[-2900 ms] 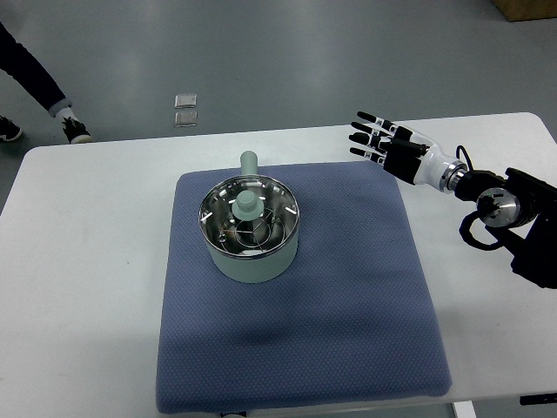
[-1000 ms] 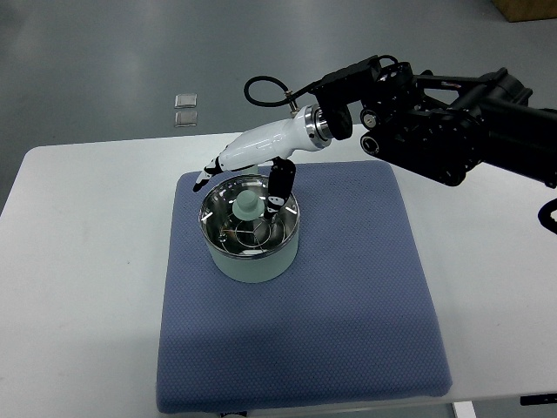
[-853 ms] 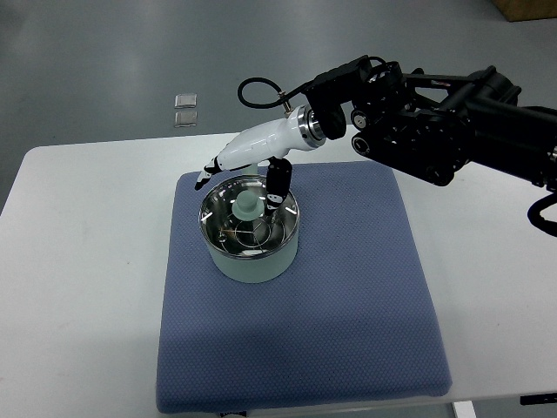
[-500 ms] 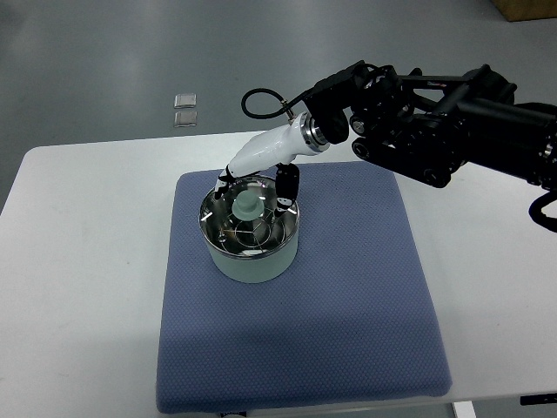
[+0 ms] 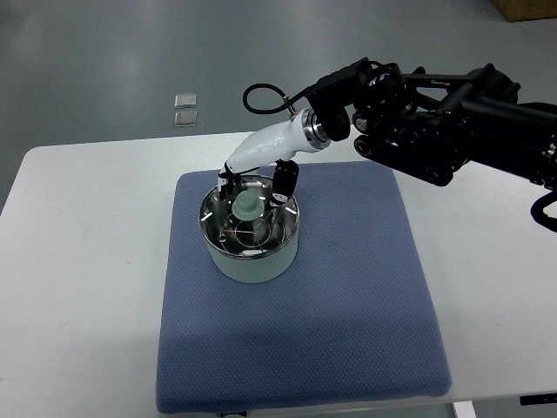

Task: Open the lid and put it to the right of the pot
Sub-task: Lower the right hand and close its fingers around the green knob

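Reaching in from the bench's right edge, the right hand point(image 5: 254, 178) sits over the far rim of the pot point(image 5: 251, 233), with its fingers spread downward around the lid's knob point(image 5: 246, 205). At least 2 dark fingertips hang left of the knob and the thumb point(image 5: 283, 185) hangs right of it; none clearly touches the knob, and the hand has hold of nothing that can be confirmed. Whether any fingertip rests on the glass lid point(image 5: 250, 219) cannot be told from this angle.

The blue mat point(image 5: 348, 305) covers the middle of the white bench point(image 5: 87, 287), running from the near edge toward the far edge. Its near-left corner is just visible at the bottom of the view. The bench's right edge and near corners are cut off.

The pot stands on the far-left part of the mat. It is pale green with a metal rim. The lid is seated on the pot, transparent, with a pale green knob at its centre; reflections in the glass make the pot's interior hard to make out. The pot's handle, at the far side, is hidden behind the hand.

The white forearm point(image 5: 274, 146) joins a black arm point(image 5: 444, 117) that crosses the bench's far-right corner. Beyond the far edge, 2 small square plates point(image 5: 184, 109) lie on the grey floor.
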`<action>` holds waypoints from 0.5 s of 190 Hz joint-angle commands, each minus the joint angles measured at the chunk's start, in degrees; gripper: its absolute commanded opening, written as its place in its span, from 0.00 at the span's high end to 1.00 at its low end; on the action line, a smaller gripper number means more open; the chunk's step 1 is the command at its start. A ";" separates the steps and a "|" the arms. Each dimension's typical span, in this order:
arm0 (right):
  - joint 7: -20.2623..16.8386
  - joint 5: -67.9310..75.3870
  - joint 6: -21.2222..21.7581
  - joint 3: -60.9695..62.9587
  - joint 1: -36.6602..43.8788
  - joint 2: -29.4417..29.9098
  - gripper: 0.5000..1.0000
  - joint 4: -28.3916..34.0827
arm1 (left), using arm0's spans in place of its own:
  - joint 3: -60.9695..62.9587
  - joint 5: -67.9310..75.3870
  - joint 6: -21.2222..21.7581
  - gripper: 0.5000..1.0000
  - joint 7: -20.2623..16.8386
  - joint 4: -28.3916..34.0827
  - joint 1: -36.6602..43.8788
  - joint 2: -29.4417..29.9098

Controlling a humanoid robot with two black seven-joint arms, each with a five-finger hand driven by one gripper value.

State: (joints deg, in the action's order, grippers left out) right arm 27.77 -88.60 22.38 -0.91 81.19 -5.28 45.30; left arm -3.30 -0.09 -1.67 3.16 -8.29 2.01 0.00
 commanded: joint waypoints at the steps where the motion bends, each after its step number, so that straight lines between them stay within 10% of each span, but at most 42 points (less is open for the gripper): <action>1: 0.01 0.10 -0.41 0.03 -0.16 0.01 0.48 0.05 | 0.05 0.00 0.00 0.00 0.00 -0.06 0.01 0.00; 95: 0.89 0.63 -2.08 0.29 -1.65 -0.08 0.77 0.14 | 0.05 0.00 0.00 0.00 0.00 0.02 0.01 0.00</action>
State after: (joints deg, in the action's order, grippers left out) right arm 28.61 -87.96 20.33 -0.60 79.74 -5.18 45.44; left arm -3.26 -0.09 -1.67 3.16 -8.29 2.02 0.00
